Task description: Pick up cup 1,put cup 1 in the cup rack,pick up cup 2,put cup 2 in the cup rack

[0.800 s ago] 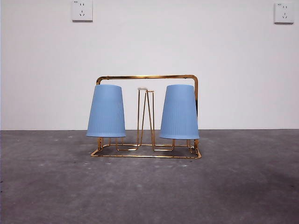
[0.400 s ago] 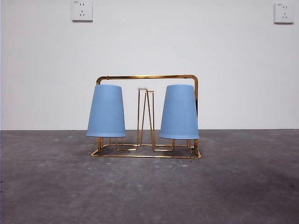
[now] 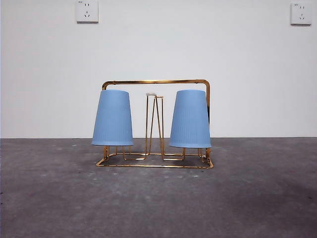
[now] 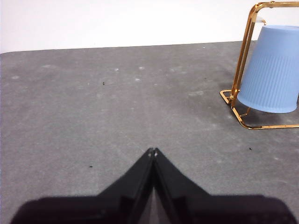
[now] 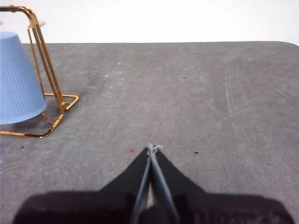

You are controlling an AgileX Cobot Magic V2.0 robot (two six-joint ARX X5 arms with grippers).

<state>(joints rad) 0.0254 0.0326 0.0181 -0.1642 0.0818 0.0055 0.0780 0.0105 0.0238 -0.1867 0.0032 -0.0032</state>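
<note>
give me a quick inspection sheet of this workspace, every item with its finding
surface: dark grey mottled tabletop, a few small specks.
job's things: gold-coloured metal wire cup rack stands upright; two light blue ribbed plastic cups sit upside down on its outer prongs; middle prongs bare.
clutter: nothing seen.
grippers: left claw shut, empty, away from the rack; right claw shut, empty, also away from it.
cables: nothing seen.
surroundings: plain white wall with two white sockets.

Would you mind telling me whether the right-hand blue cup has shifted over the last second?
No; the right-hand blue cup remains beside the cup rack frame's right post.
</note>
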